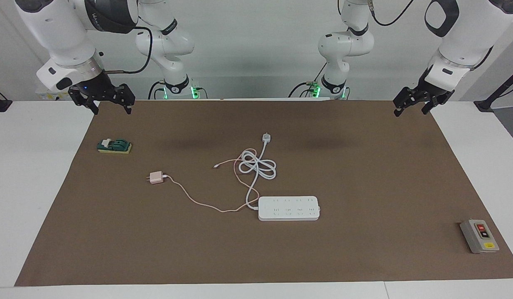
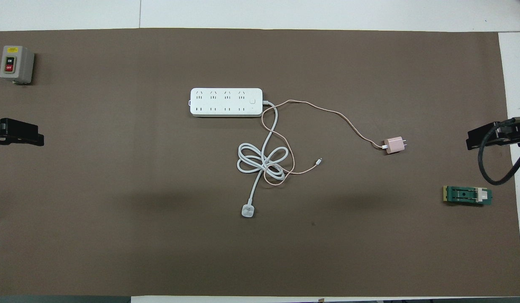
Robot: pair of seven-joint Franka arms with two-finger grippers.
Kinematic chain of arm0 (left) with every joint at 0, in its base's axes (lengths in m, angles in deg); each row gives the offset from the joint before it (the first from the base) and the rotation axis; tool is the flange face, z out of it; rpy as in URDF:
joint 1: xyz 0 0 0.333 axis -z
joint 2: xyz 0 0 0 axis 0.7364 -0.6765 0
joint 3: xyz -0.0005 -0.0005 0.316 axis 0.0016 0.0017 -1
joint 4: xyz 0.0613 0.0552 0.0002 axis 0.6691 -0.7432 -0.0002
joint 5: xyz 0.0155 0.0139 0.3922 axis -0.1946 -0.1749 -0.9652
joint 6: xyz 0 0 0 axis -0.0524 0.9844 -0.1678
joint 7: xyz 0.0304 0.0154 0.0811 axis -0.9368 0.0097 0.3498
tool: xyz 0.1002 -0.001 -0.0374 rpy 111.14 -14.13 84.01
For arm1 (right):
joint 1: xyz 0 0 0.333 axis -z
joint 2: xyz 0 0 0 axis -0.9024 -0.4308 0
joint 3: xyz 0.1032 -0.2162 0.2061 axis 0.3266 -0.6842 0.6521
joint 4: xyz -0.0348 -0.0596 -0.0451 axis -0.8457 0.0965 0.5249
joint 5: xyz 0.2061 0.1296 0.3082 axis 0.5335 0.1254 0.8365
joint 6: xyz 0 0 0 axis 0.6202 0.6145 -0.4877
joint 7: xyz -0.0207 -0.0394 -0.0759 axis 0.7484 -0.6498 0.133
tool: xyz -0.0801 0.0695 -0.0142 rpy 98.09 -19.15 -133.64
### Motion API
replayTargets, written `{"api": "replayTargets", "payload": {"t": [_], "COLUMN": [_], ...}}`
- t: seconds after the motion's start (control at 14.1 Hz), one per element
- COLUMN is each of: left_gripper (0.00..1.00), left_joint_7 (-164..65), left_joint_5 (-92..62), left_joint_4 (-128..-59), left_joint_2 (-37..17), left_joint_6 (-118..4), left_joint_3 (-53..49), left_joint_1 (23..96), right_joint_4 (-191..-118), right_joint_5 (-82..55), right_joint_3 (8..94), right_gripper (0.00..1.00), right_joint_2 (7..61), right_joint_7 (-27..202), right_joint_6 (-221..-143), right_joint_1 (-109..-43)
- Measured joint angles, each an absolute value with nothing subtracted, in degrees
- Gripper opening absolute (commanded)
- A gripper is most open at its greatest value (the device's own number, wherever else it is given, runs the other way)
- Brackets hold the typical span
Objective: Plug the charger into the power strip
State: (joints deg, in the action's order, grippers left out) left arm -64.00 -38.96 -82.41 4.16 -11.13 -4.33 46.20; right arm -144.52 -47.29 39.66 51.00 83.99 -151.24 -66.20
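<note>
Charger (image 1: 157, 177) lying on the desk (image 1: 364, 249), unplugged, at nine o'clock of the power strip (image 1: 288, 208) in the facing view. Left gripper (image 1: 415, 104) and right gripper (image 1: 101, 99) hovering spread over the desk ends.

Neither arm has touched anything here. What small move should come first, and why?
Probably the right gripper should swing out and come down over the charger. Both grippers are open and up at the table's ends, and the charger lies loose toward the right arm's end, apart from the power strip, prongs pointing away from it. The left gripper can wait.

One charger (image 1: 157, 177), one power strip (image 1: 288, 208)
</note>
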Motion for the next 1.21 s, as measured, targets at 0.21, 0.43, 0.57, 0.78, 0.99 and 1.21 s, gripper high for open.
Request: {"api": "replayTargets", "payload": {"t": [0.21,0.43,0.57,0.78,0.99,1.21], "left_gripper": [1.00,1.00,1.00,1.00,1.00,1.00], "left_joint_7": [-64.2,-64.2,-64.2,-64.2,-64.1,-63.4], "left_joint_5": [-39.0,-39.0,-39.0,-39.0,-39.0,-39.0], "left_joint_4": [-82.5,-82.5,-82.5,-82.5,-82.6,-82.4], "left_joint_2": [4.1,3.9,3.8,3.8,3.7,2.5], "left_joint_6": [-11.0,-10.9,-10.8,-10.5,-9.6,-9.2], "left_joint_3": [-4.3,-4.3,-4.3,-4.3,-4.1,-3.8], "left_joint_1": [46.2,46.2,46.2,46.2,46.4,47.2], "right_joint_4": [-144.5,-144.5,-144.5,-144.6,-145.5,-146.3], "right_joint_5": [-47.3,-47.3,-47.8,-48.1,-44.9,-38.7], "right_joint_3": [39.7,39.7,39.9,40.0,39.7,39.5], "right_gripper": [1.00,1.00,1.00,1.00,1.00,1.00], "right_joint_2": [51.0,51.0,51.0,51.0,50.7,47.8], "right_joint_7": [84.0,84.4,85.8,85.9,81.2,75.5], "right_joint_6": [-151.2,-151.4,-151.4,-152.0,-153.6,-153.6], "right_joint_1": [-66.2,-66.2,-66.4,-66.2,-63.6,-58.8]}}
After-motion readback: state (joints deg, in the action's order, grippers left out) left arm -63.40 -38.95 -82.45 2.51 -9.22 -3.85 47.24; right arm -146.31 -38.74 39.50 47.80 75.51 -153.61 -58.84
